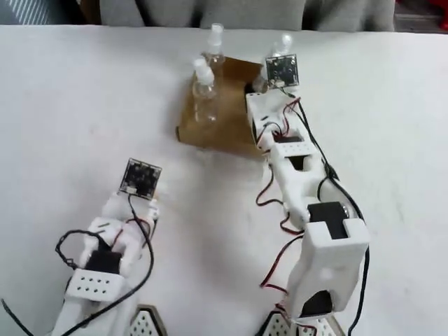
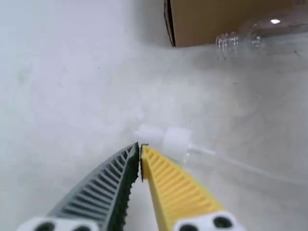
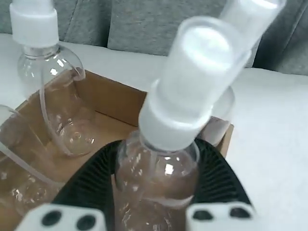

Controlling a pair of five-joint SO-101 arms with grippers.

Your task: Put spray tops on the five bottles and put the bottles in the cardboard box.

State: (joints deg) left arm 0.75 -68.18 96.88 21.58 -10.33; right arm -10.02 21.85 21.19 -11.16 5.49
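My right gripper (image 3: 159, 166) is shut on a clear bottle (image 3: 156, 192) with a white spray top (image 3: 197, 82), held tilted over the cardboard box (image 3: 110, 103). In the high view that gripper (image 1: 260, 89) is at the box's (image 1: 234, 73) right side. Three other capped bottles (image 1: 205, 91) (image 1: 215, 45) stand in the box. My left gripper (image 2: 140, 147) is shut and holds nothing, its tips just short of a loose spray top (image 2: 173, 139) lying on the table with its tube trailing away. An open-necked bottle (image 2: 250, 34) lies on its side by the box wall (image 2: 216, 17).
The left arm (image 1: 112, 234) sits low at the near left of the white table (image 1: 84, 105). The right arm (image 1: 308, 203) stretches up the right side with loose red and black wires. Bare table lies left of the box and between the arms.
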